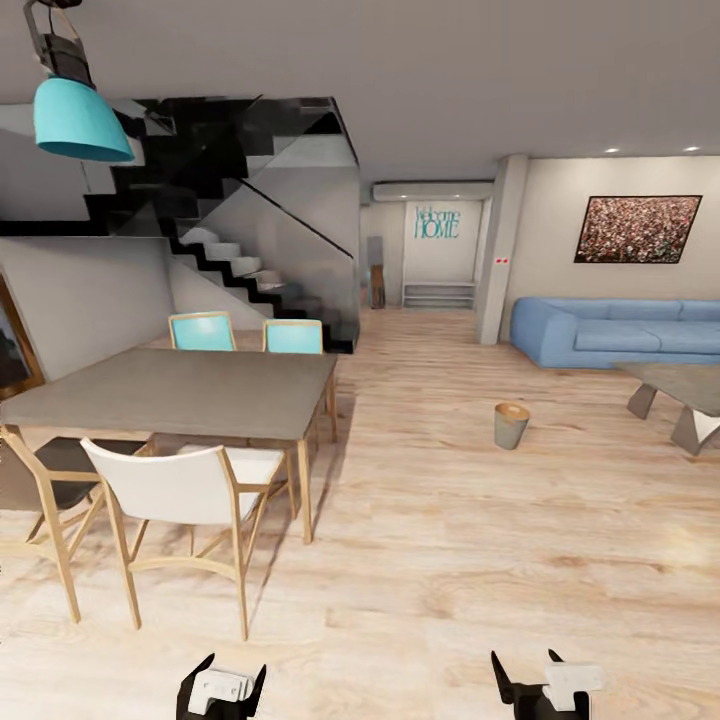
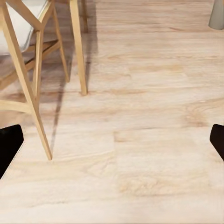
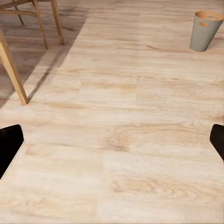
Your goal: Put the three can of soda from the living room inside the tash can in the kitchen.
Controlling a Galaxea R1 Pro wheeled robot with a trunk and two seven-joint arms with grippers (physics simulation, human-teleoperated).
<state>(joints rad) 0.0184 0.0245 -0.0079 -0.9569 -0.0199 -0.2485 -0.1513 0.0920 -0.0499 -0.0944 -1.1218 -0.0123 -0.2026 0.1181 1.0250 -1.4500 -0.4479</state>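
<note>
The robot was in transit, I judge; both the left hand [image 1: 222,690] and right hand [image 1: 545,685] were spread wide and empty; the tash can [image 1: 511,425] stood on the floor [image 1: 450,540] near the sofa [image 1: 610,335]; no soda cans were visible; next it must search them.

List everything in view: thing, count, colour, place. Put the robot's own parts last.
tash can: one, grey outside, brown inside, standing on the wood floor near the sofa
dining table: one, grey top, wooden legs, left of the room
chairs: four, two turquoise behind the table, one white and one dark-seated in front
sofa: one, light blue, by the right wall
low table: one, grey, at the right edge
staircase: one, black and white, rear left
pendant lamp: one, turquoise, upper left
wall picture: one, above the sofa
left pincer: black, open, empty
right pincer: black, open, empty
</note>
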